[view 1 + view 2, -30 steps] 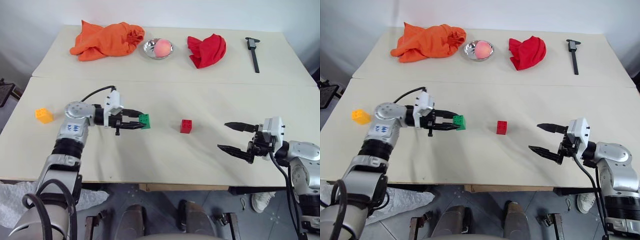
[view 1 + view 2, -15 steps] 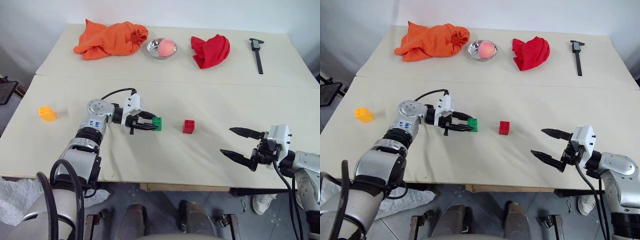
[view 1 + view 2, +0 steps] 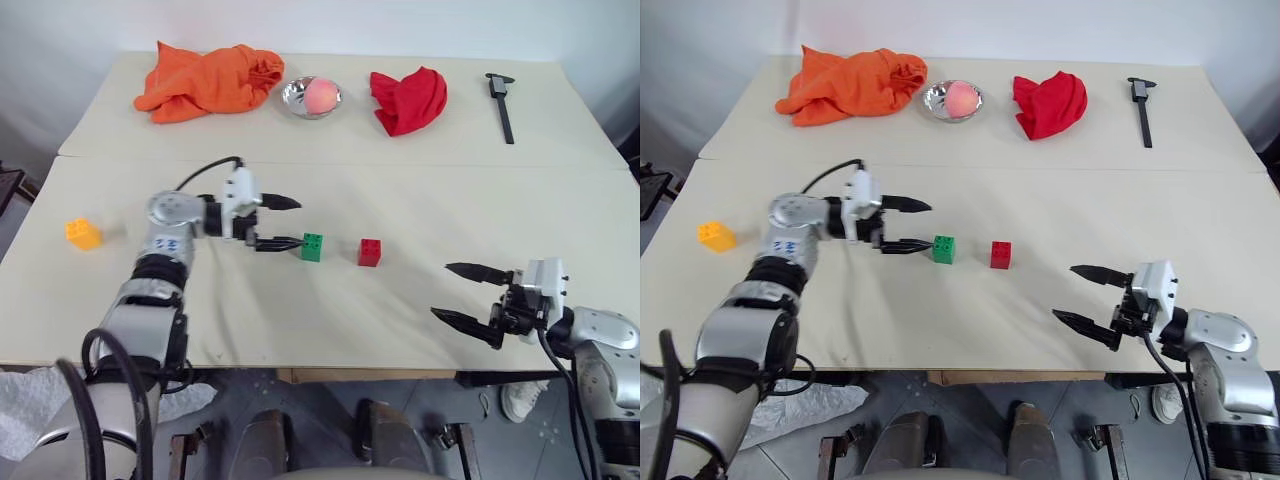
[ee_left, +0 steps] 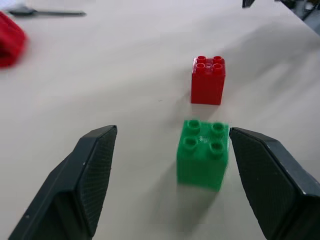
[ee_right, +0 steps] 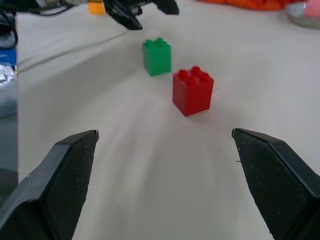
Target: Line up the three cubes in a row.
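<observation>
The green cube (image 3: 312, 246) stands on the table just left of the red cube (image 3: 370, 252), a small gap between them. My left gripper (image 3: 292, 222) is open right beside the green cube, on its left. In the left wrist view the green cube (image 4: 202, 160) sits between the spread fingers, close against one of them, with the red cube (image 4: 208, 80) beyond it. The yellow-orange cube (image 3: 82, 233) lies far off at the table's left edge. My right gripper (image 3: 441, 290) is open and holds nothing, near the front edge to the right of the red cube (image 5: 193, 90).
On the far table lie an orange cloth (image 3: 205, 78), a metal bowl (image 3: 297, 103) holding a peach, a red cloth (image 3: 408, 100) and a black caliper (image 3: 501, 105). A seam (image 3: 450, 165) runs between the two tables.
My left gripper has opened and let go of the green cube, which now stands on the table left of the red one. The hand has drawn back a little to the left.
</observation>
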You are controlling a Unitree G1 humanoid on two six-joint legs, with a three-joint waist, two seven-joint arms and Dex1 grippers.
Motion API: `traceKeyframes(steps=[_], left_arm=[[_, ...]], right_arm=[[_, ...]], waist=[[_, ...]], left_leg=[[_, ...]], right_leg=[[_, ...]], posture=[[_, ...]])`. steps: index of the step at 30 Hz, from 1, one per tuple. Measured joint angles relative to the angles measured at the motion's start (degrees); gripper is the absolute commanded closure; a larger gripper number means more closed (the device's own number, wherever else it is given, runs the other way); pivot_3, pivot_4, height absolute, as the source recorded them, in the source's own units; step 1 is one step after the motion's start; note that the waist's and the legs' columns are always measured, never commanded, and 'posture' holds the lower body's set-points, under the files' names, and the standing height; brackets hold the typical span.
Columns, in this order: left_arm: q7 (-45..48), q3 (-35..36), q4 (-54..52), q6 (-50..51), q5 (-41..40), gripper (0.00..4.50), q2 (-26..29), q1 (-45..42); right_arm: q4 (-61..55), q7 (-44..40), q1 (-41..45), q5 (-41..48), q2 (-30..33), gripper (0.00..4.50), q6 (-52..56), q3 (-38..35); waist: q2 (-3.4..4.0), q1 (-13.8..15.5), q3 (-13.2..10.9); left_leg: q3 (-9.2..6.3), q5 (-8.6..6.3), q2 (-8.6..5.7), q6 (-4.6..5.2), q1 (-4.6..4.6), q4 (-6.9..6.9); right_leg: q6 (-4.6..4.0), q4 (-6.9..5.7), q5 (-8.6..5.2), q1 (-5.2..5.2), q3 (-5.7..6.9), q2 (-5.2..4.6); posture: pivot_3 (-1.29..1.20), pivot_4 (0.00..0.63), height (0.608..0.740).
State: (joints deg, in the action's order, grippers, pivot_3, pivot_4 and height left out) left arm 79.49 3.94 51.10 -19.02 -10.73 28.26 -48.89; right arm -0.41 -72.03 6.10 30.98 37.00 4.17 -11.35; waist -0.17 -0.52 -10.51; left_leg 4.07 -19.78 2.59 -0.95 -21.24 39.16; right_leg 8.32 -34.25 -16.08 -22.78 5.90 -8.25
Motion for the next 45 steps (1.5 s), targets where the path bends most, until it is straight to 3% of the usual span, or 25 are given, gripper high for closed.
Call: traceKeyframes(steps=[2,6,10,15,21,26,34,40,45], left_arm=[[-2.01,2.28,-8.70,3.68,-2.53,0.05,1.66,7.68],[-14.68,12.50,-33.12,12.84,-8.67,0.05,2.76,29.08],[-34.35,27.63,-49.57,15.48,-12.34,0.05,-4.41,45.84],[-52.24,41.42,-57.84,16.38,-16.18,0.05,-14.42,60.19],[-59.03,45.04,-60.15,16.69,-20.12,0.05,-19.08,67.86],[-63.73,41.96,-64.32,19.87,-21.26,0.05,-19.55,66.73],[-81.72,40.00,-60.05,36.69,-18.11,0.05,-6.88,48.98],[-80.82,35.18,-44.65,40.41,-14.92,0.05,1.46,37.44],[-77.26,31.51,-36.39,38.31,-13.11,0.05,3.12,32.87]], right_arm=[[0.50,-0.46,1.17,0.08,-0.42,0.00,0.22,0.76],[1.41,-0.74,5.84,0.43,-3.30,0.00,0.80,3.40],[1.31,-1.64,9.28,-0.36,-5.01,0.00,0.22,7.10],[0.86,-1.73,12.06,-0.35,-7.28,0.00,-0.40,8.99],[0.48,-2.68,13.31,-0.35,-7.51,0.00,-0.81,10.13],[0.50,-3.40,13.69,-0.35,-7.40,0.00,-0.76,10.19],[0.30,-2.95,13.87,-0.61,-7.02,0.00,0.98,11.14],[-0.74,-1.35,13.71,-0.62,-7.23,0.00,2.17,11.54],[-1.50,-0.57,13.75,-0.61,-7.83,0.00,2.09,11.61]], waist=[[0.00,-0.16,-0.01],[-0.01,-0.61,-0.02],[-0.02,-0.28,-0.02],[-0.08,0.75,0.02],[-0.26,1.84,0.14],[-0.29,1.93,0.15],[-0.31,1.25,0.21],[-0.33,0.79,0.22],[-0.33,0.42,0.22]], left_leg=[[-0.05,0.00,0.04,0.00,-0.01,0.00],[-0.11,-0.01,0.08,-0.02,0.00,0.06],[-0.14,-0.02,0.08,-0.02,0.05,0.11],[-0.15,-0.06,0.05,0.01,0.06,0.12],[-0.13,-0.12,0.03,0.06,0.06,0.14],[-0.13,-0.13,0.04,0.04,0.08,0.14],[-0.11,-0.11,0.06,-0.02,0.10,0.13],[-0.09,-0.10,0.06,-0.04,0.06,0.13],[-0.06,-0.12,0.06,-0.07,0.07,0.07]], right_leg=[[-0.03,-0.06,-0.02,-0.02,0.05,0.00],[-0.04,-0.19,-0.02,-0.02,0.05,-0.04],[-0.05,-0.25,-0.02,0.01,0.04,-0.10],[-0.07,-0.25,-0.02,0.03,0.05,-0.16],[-0.15,-0.23,-0.04,0.03,0.07,-0.15],[-0.18,-0.26,-0.05,0.03,0.09,-0.14],[-0.23,-0.39,-0.06,-0.01,0.09,-0.08],[-0.26,-0.39,-0.08,-0.06,0.15,-0.04],[-0.26,-0.38,-0.08,-0.08,0.15,-0.04]], posture=[[0.00,0.150,0.740],[0.00,0.150,0.740],[0.00,0.150,0.740],[0.00,0.150,0.740],[0.00,0.150,0.740],[0.00,0.150,0.740],[0.00,0.150,0.740],[0.00,0.150,0.740],[0.00,0.150,0.740]])
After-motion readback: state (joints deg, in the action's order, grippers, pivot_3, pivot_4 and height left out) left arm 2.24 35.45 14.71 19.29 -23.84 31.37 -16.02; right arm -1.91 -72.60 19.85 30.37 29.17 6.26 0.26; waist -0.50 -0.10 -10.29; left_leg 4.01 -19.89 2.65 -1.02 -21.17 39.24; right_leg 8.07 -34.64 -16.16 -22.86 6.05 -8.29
